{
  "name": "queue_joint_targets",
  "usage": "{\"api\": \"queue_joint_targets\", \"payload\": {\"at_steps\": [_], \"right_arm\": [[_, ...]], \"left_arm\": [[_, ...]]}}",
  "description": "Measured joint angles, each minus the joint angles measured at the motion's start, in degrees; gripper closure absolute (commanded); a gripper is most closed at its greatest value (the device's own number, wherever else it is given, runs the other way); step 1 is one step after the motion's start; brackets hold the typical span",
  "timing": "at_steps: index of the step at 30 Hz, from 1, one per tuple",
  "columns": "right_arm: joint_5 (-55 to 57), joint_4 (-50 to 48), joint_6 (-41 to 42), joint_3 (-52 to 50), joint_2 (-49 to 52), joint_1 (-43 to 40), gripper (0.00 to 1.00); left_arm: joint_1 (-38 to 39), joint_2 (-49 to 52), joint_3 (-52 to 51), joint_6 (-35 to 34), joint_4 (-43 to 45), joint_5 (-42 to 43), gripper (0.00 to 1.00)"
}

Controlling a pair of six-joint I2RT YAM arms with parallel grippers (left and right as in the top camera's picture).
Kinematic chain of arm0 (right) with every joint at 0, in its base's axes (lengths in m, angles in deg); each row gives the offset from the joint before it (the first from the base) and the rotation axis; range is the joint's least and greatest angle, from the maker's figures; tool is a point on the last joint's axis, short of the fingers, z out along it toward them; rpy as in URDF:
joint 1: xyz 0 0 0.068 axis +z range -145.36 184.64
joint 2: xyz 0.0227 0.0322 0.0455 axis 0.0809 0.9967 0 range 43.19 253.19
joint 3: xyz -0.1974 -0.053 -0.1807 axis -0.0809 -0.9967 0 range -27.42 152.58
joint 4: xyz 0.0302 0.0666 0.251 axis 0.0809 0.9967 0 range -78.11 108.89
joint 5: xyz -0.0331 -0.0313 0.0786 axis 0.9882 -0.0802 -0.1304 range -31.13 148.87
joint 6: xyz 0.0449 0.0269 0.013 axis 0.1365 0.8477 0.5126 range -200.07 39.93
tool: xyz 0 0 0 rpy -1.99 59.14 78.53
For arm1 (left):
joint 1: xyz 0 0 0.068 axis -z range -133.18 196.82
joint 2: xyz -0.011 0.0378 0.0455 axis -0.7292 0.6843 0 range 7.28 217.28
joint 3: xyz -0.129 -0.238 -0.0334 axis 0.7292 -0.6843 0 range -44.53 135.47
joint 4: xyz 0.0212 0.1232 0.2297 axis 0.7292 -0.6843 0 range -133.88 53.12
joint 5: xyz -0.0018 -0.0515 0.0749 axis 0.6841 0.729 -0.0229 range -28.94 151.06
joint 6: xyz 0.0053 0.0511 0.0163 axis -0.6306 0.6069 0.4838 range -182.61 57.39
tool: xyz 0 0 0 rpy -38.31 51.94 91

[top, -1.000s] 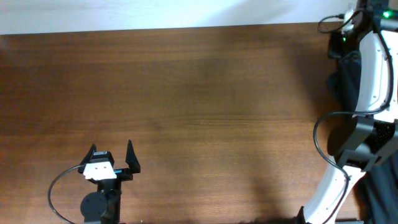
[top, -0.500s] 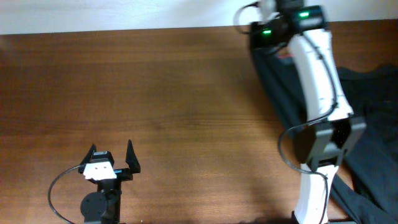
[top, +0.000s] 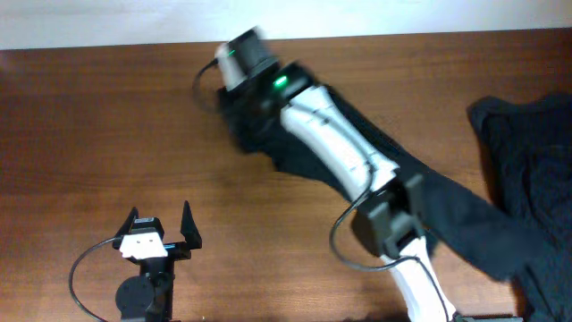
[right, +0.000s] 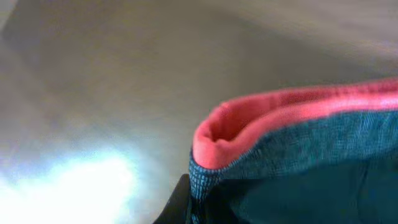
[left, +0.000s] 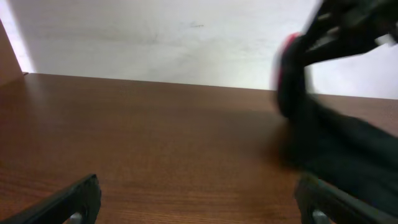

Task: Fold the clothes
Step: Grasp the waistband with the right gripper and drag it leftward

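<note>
My left hand (top: 161, 216) hovers over the near left part of the surface (top: 80, 134), its fingers spread wide with nothing between them. The trousers (top: 451, 215) stretch in a long black band from the near right of the surface across to its far middle. At the far edge my right hand (top: 239, 64) is clamped tight on the grey waistband (right: 298, 140), its red edge (right: 273, 109) bunched up above my finger (right: 177, 205). A dark heap (top: 536, 152) lies at the surface's right edge.

right arm (top: 326, 134) swung left, trousers (top: 447, 210) dragged along
</note>
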Motion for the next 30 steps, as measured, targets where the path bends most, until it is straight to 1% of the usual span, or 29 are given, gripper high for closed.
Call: {"api": "queue_joint_targets", "payload": {"at_steps": [2, 5, 6, 7, 8, 9, 12, 15, 18, 23, 30], "right_arm": [[0.0, -1.3, 0.6, 0.0, 0.7, 3.1, 0.95], [0.6, -2.1, 1.2, 0.0, 1.1, 7.0, 0.82], [1.1, -2.2, 1.4, 0.0, 1.2, 7.9, 0.74], [1.8, -2.5, 1.2, 0.0, 1.2, 8.7, 0.57], [2.2, -2.9, 1.4, 0.0, 1.2, 9.2, 0.37], [2.5, -3.5, 1.4, 0.0, 1.2, 9.6, 0.20], [3.3, -4.8, 1.2, 0.0, 1.2, 9.5, 0.01], [3.7, -4.9, 0.3, 0.1, 1.2, 8.7, 0.01], [3.7, -2.5, -0.4, 1.6, 1.2, 7.1, 0.01], [3.9, 7.9, -0.7, 6.1, 0.3, 1.8, 0.01], [4.5, 25.4, -0.7, 8.9, -4.4, -10.2, 0.01]], "left_arm": [[0.0, 0.0, 0.0, 0.0, 0.0, 0.0, 0.01], [0.0, 0.0, 0.0, 0.0, 0.0, 0.0, 0.01], [0.0, 0.0, 0.0, 0.0, 0.0, 0.0, 0.01], [0.0, 0.0, 0.0, 0.0, 0.0, 0.0, 0.01], [0.0, 0.0, 0.0, 0.0, 0.0, 0.0, 0.01], [0.0, 0.0, 0.0, 0.0, 0.0, 0.0, 0.01], [0.0, 0.0, 0.0, 0.0, 0.0, 0.0, 0.01], [0.0, 0.0, 0.0, 0.0, 0.0, 0.0, 0.01], [0.0, 0.0, 0.0, 0.0, 0.0, 0.0, 0.01], [0.0, 0.0, 0.0, 0.0, 0.0, 0.0, 0.01], [0.0, 0.0, 0.0, 0.0, 0.0, 0.0, 0.01]]}}
